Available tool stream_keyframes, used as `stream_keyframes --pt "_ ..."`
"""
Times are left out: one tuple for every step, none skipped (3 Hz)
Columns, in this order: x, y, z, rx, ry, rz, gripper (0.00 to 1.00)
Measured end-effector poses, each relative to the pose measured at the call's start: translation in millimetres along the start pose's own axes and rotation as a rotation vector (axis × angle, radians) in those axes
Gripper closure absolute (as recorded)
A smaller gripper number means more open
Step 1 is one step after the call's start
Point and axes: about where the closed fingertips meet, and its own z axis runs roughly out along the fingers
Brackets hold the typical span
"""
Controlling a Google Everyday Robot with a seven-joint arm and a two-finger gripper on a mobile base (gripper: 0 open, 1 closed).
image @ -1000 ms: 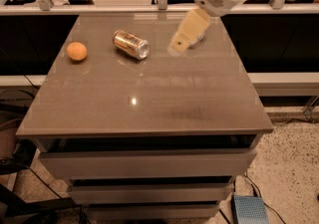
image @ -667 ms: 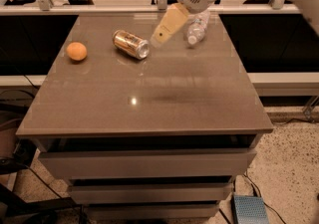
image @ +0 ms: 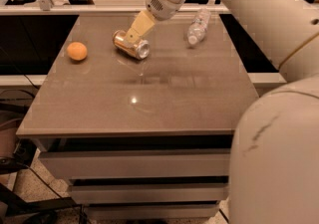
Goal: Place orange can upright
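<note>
The orange can (image: 130, 44) lies on its side on the far left-centre part of the table (image: 149, 98), its silver end facing front-right. My gripper (image: 137, 27) reaches in from the upper right and hangs just above the can's far side, its tan fingers pointing down-left toward it.
A round orange fruit (image: 77, 51) sits at the far left of the table. A clear plastic water bottle (image: 198, 26) lies on its side at the far right. My white arm fills the right side of the view. Drawers sit below the table's front edge.
My gripper has moved left and down, from beside the bottle to just above the can. The bottle has come into view. The can and fruit have not moved.
</note>
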Motion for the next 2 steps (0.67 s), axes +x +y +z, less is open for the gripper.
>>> stream_keyframes --pt "-17.8 5.8 32.6 -0.015 0.026 -0.004 0.00" --pt "-32.5 8.8 59.5 -0.013 0.067 -0.035 0.00"
